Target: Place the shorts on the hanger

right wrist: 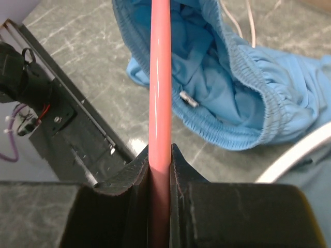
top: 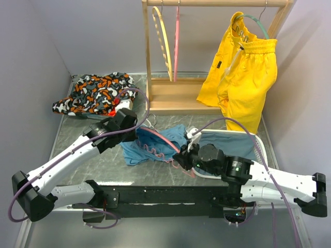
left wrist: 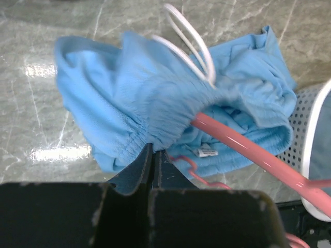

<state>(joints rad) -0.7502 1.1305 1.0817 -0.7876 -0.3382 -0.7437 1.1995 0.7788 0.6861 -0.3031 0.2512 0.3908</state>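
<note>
Right gripper [right wrist: 159, 157] clamped on the hanger [right wrist: 159, 77]; left gripper [left wrist: 153, 155] pinching the shorts [left wrist: 129, 93].
Its pink bar runs into the waistband opening of the shorts, which lie crumpled on the table [top: 103, 166] between both arms, beside a white basket [top: 261, 145].

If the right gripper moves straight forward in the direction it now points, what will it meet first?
Most likely the light blue shorts. The right gripper is shut on the pink hanger, whose bar runs ahead into their opening; depth is hard to judge.
</note>
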